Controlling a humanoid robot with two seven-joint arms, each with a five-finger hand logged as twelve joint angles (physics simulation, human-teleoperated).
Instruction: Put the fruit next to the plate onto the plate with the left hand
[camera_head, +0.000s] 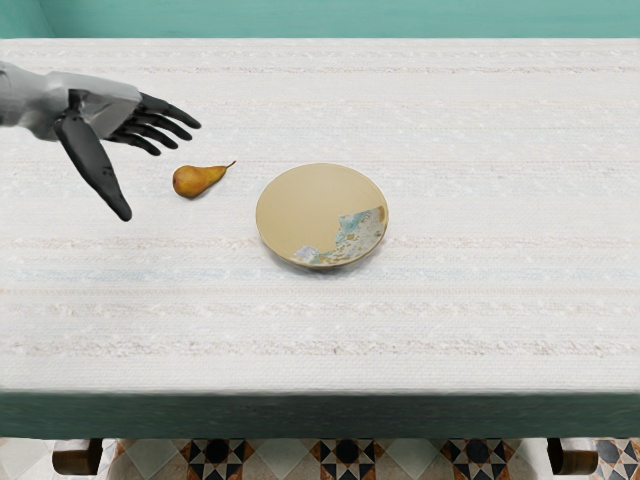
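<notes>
Reaching in from the left edge of the frame, my left hand (112, 118) hovers above the table (480, 300), its fingers (165, 122) spread and holding nothing. The four dark fingers point to the right, fanned slightly apart. The long thumb (100, 172) angles down toward the near side of the table. My grey forearm (25, 98) enters high on the left.

The pear (198, 179), the fruit at issue, lies on its side on the pale cloth, just right of my thumb and below my fingertips in the picture. It is close to the hand but apart from it. It is golden brown, with its round end toward the left and its thin stem (228, 166) pointing up and right, toward the plate (300, 205).

That plate sits near the middle of the table, to the right of the pear, with a strip of bare cloth between the two. It is round and tan, with a patch of blue-grey and white pattern along its lower right rim.

The tablecloth is white with faint horizontal bands, and the table's front edge is dark green. A teal wall (320, 18) runs behind the far edge, and patterned floor tiles (340, 460) show beneath the near one.
</notes>
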